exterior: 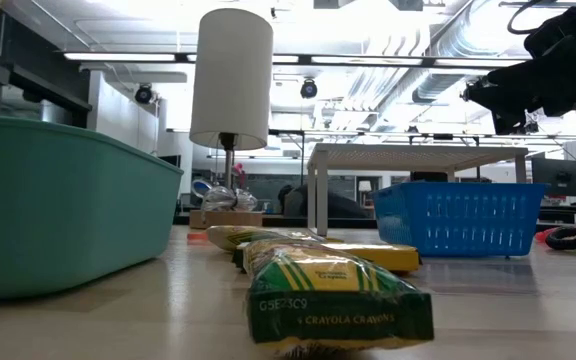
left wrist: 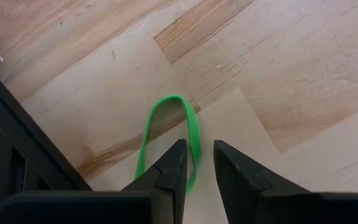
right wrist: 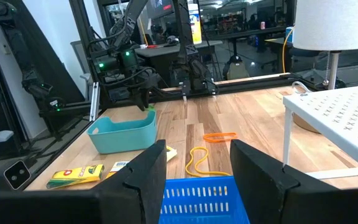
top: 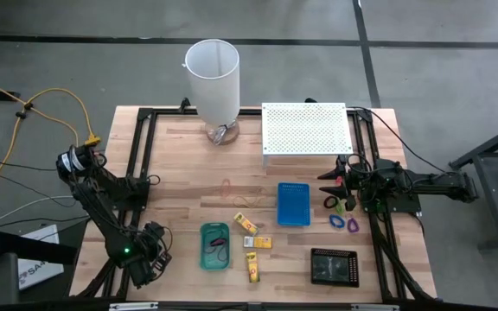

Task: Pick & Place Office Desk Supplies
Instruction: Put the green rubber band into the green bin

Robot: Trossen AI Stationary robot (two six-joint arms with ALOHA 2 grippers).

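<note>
My left gripper [left wrist: 199, 149] points down at the table's near left corner [top: 150, 250], open. It stands over a green rubber band [left wrist: 166, 118] that lies flat on the wood, with one strand of the loop [left wrist: 196, 140] in the gap between the fingertips. To its right stand the green tray [top: 215, 245] and three yellow crayon packets [top: 252, 266]. A red band [top: 226, 186] and a yellow band [top: 249, 199] lie mid-table. My right gripper [right wrist: 197, 174] waits level at the right edge, open and empty, above several bands [top: 336, 221]. My left gripper comes at the green band from above, its fingers on either side of one strand [left wrist: 196, 140] near the loop's end. The rest of the loop lies slack on the table. Whether a finger touches the strand, I cannot tell.
A blue tray [top: 293, 204] and a black tray [top: 334, 266] stand right of centre. A white perforated shelf [top: 305, 128] and a tall white cylinder on a stand [top: 213, 73] are at the back. A black frame rail [left wrist: 17, 168] runs close beside my left gripper.
</note>
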